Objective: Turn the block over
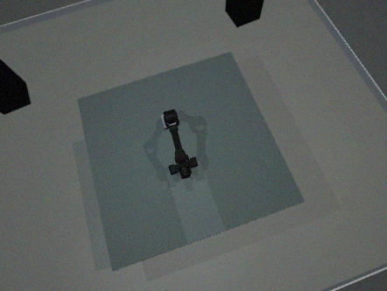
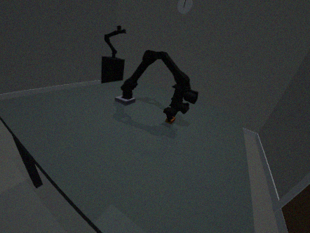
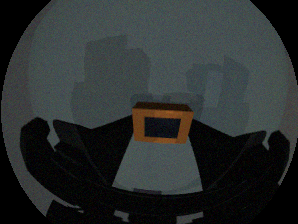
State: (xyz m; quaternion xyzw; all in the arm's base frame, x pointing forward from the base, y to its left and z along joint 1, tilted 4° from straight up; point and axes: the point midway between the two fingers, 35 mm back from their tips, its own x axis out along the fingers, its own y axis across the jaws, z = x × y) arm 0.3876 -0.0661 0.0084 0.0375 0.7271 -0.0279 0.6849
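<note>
The orange block [image 2: 170,120] [image 3: 162,140] is at the table top, under the gripper in the exterior view. In the wrist view its dark rectangular marked side [image 3: 162,127] faces the camera, and a narrow darker orange side shows above it. My gripper [image 3: 161,120] is shut on the block, with one black finger against its left end and the other against its right end. The block's underside is hidden, and whether it touches the table cannot be told. In the top view the arm hides the block.
The arm's pale base plate [image 1: 164,122] [image 2: 120,100] stands on the blue-grey table top [image 1: 245,166] [image 2: 147,168]. Dark boxes [image 1: 244,10] [image 2: 112,69] stand beyond it, one with a small dark arm shape above it in the exterior view. Arm shadows lie around the block.
</note>
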